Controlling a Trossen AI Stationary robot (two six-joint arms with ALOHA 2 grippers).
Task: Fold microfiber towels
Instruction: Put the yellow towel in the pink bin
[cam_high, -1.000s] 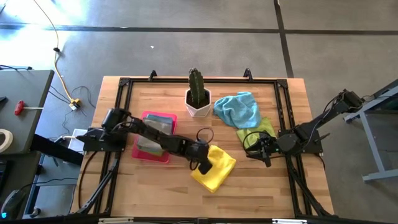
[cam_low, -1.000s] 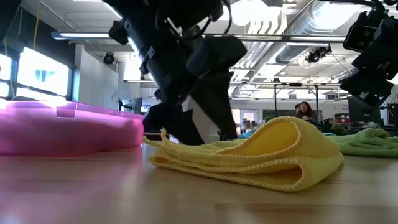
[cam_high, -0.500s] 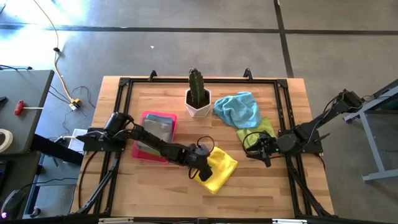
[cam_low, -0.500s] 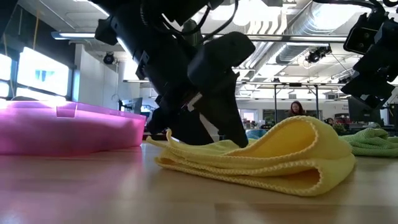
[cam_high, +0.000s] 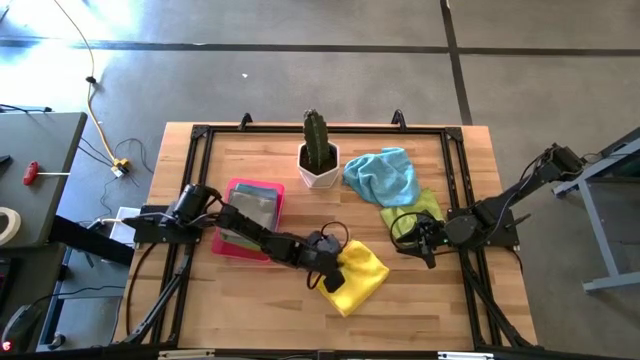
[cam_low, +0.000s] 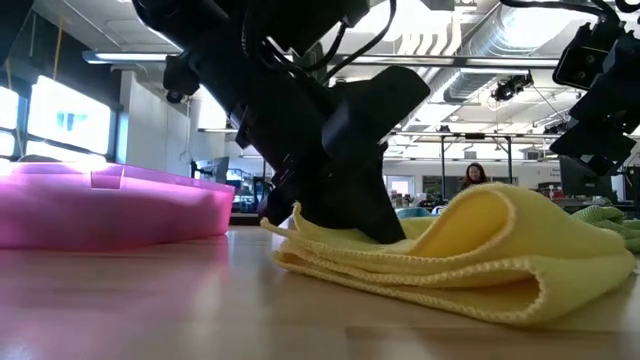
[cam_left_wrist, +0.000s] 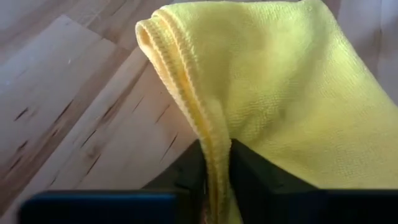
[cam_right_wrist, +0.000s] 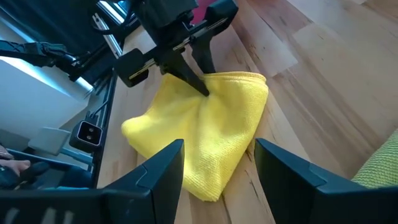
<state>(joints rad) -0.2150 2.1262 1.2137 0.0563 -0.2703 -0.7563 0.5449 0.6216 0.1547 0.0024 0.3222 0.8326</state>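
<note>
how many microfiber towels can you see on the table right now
6, maybe more hidden: a yellow towel pinched by the left gripper, a light blue towel beside the cactus pot, a lime green towel near the right gripper, grey, blue and green towels in the pink tray.

Yellow towel (cam_high: 358, 278) folded, edge pinched; light blue one heaped.

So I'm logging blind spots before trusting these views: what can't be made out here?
- Yellow towel, high view: the pinched edge is hidden under the left gripper.
- Pink tray, high view: the left arm crosses it, so the folded cloths inside are partly covered.
- Lime green towel, high view: partly hidden by the open right gripper; in the low view only a sliver shows at the edge.
- Person in the low view's background: too small to describe.
</note>
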